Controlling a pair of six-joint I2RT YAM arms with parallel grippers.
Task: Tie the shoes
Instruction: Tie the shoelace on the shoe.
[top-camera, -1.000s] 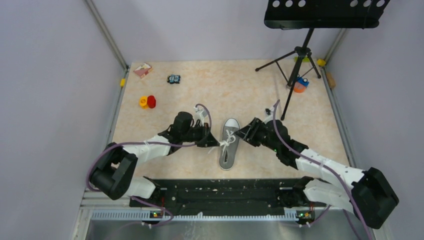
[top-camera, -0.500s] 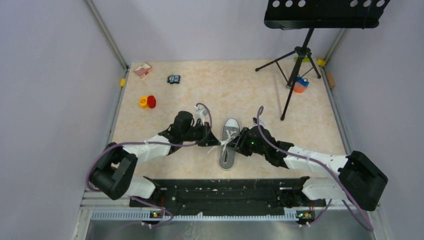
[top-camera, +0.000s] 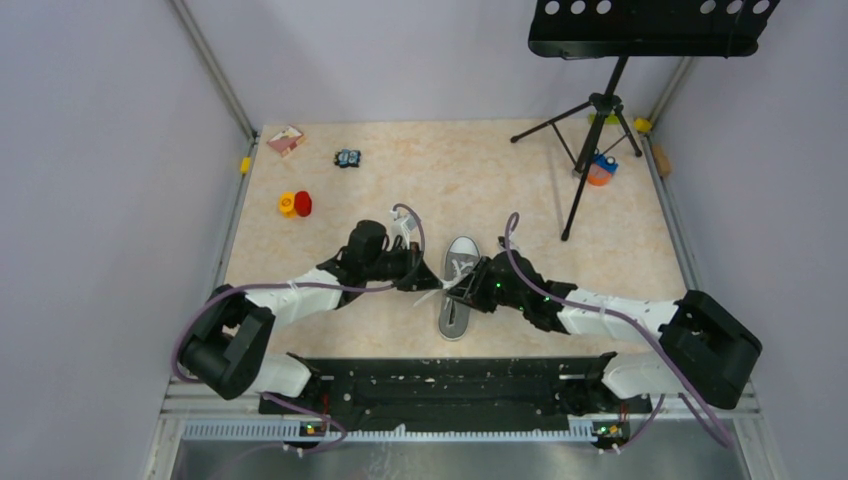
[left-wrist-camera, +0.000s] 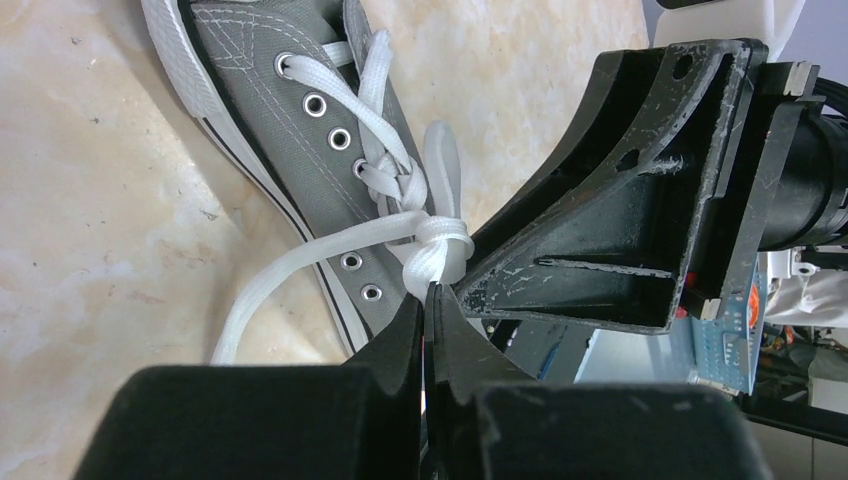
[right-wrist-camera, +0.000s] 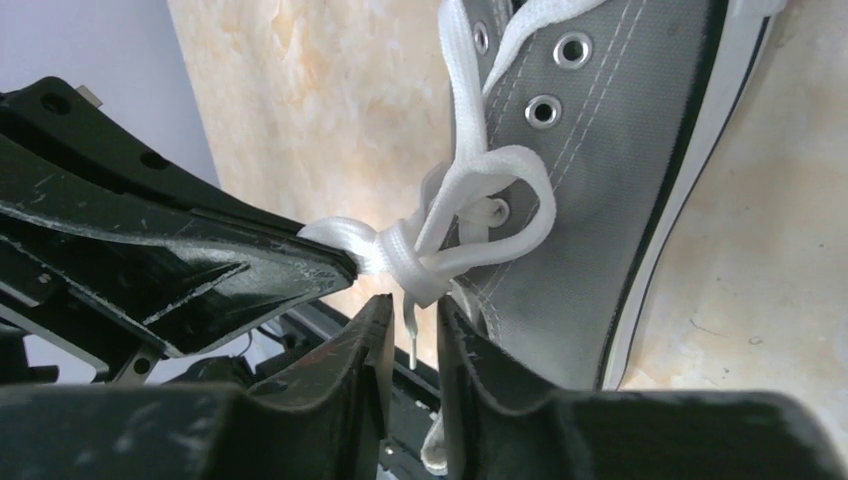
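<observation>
At one sneaker's (left-wrist-camera: 262, 92) knot (left-wrist-camera: 444, 240): left gripper (left-wrist-camera: 428, 302), right gripper (right-wrist-camera: 412, 318).

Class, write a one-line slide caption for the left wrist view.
Left gripper pinches a white lace just below its knot, at the grey sneaker's side.

Left gripper (left-wrist-camera: 427, 300) pinched tight on the white lace (left-wrist-camera: 300, 262), knot (left-wrist-camera: 442, 245) just above fingertips. Grey sneaker (left-wrist-camera: 290, 110) up-left; right gripper (left-wrist-camera: 490, 270) immediately right.
</observation>
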